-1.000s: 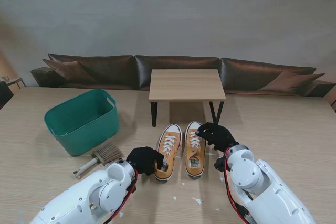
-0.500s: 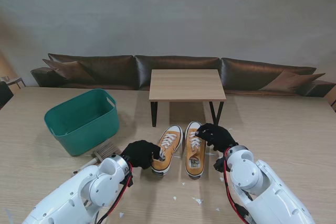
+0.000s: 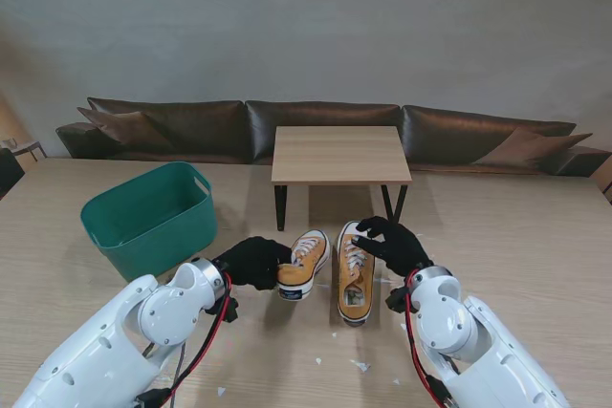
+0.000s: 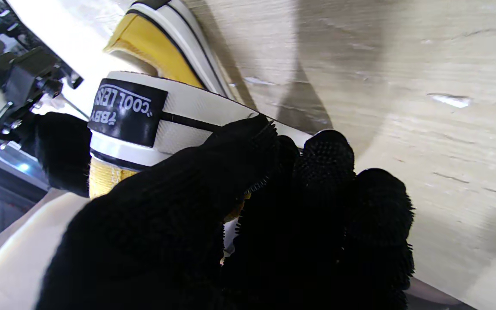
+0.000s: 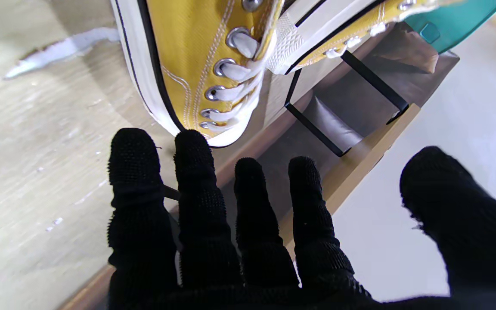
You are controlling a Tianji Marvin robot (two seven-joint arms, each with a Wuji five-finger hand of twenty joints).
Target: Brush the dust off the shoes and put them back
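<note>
- Gripping the heel of the left sneaker (image 3: pixel 304 268), the left hand (image 3: pixel 252 261) is closing its black-gloved fingers (image 4: pixel 248 172) around the white rubber heel strip, and the shoe is tilting with its heel off the table (image 3: pixel 535 236), just nearer to me than the small wooden bench (image 3: pixel 340 153).
- Resting flat beside it, the right sneaker (image 3: pixel 355 274) is lying sole-down, its toe pointing toward the bench legs.
- Hovering over that shoe's laces, the right hand (image 3: pixel 392 246) is spreading its fingers (image 5: pixel 196 181) and holding nothing; the wrist view is showing the fingertips just short of the toe cap, so contact is uncertain.
- Sitting well to the left, the teal plastic basket (image 3: pixel 150 219) is standing apart from both shoes; the brush is not showing in these views, the left arm possibly covering it.
- Counting: two yellow sneakers, one basket, one bench, two hands, and several white scraps (image 3: pixel 360 365) scattered on the table near me.
- Risking a slip: the grasp is pinching only the heel edge, so the lifted shoe could be rotating out or dropping onto its neighbour if the fingers are loosening.
- Risking a collision: with both hands working close together, the raised shoe could be knocking the right hand or nudging the resting shoe out of line.
</note>
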